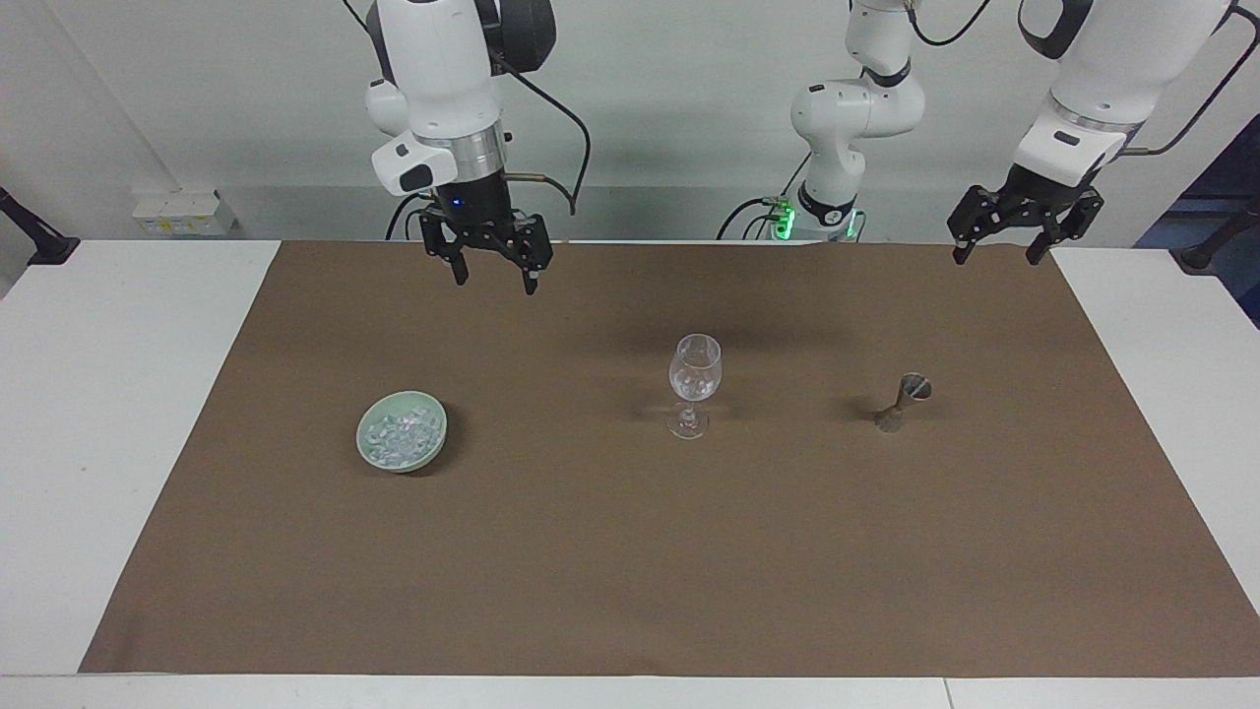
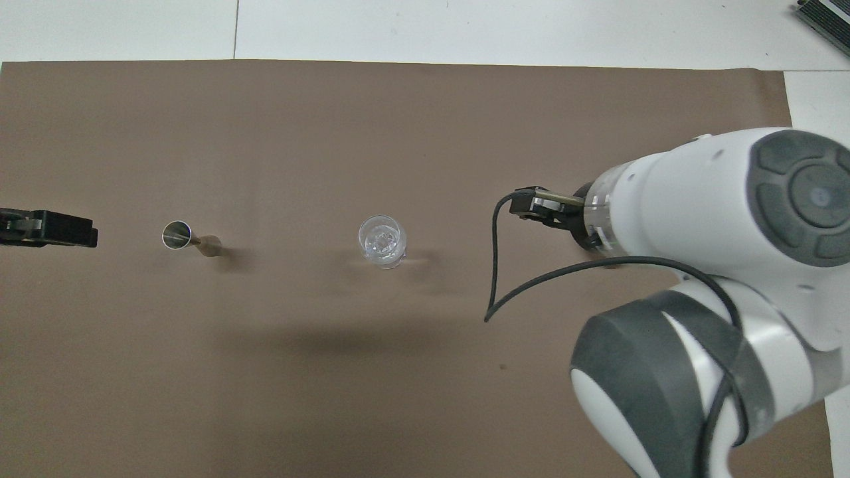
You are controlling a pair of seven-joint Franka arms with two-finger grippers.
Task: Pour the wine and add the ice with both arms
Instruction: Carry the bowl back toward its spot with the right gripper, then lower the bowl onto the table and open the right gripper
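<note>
A clear wine glass point(image 1: 695, 379) stands upright mid-mat, with a few clear chunks in its bowl; it also shows in the overhead view point(image 2: 382, 240). The ice point(image 1: 399, 436) is heaped in a pale green bowl point(image 1: 433, 445) toward the right arm's end. A small metal jigger point(image 1: 903, 399) stands toward the left arm's end; it also shows in the overhead view point(image 2: 178, 235). My right gripper point(image 1: 494, 283) hangs open and empty high over the middle of the mat, nearer the bowl's end. My left gripper point(image 1: 994, 256) is open and empty, raised over the jigger's end of the mat. In the overhead view the right arm point(image 2: 717, 265) hides the bowl.
A brown mat point(image 1: 630, 551) covers most of the white table point(image 1: 118, 394). Only the left gripper's tip point(image 2: 50, 228) shows at the overhead view's edge, beside the jigger.
</note>
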